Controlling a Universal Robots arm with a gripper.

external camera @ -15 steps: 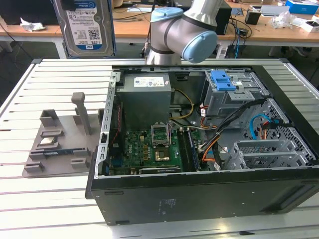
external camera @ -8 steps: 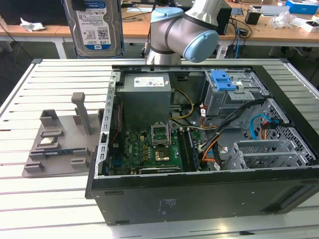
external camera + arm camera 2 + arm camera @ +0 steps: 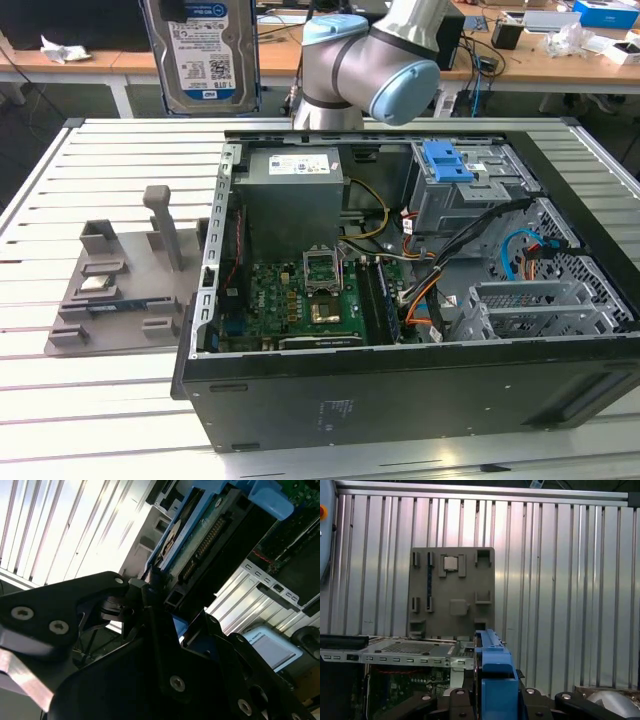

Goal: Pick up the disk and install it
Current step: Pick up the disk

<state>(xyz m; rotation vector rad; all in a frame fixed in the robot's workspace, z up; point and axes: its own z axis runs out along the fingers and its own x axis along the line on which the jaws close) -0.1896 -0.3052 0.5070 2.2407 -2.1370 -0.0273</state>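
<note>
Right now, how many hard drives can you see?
1: the disk, up in the air at the exterior view's upper left. More may be hidden inside the computer case.

Smooth silver metal and glossy blue plastic on the disk (image 3: 203, 50); ribbed matt metal table (image 3: 120, 160).

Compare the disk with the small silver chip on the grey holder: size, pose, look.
Size: the disk is far larger than the chip. Pose: the disk stands upright in the air, label facing the exterior view; the chip lies flat in the grey holder. Look: the disk has a white-and-blue label and a blue frame; the chip is plain. Both are silver and outside the computer case.
</note>
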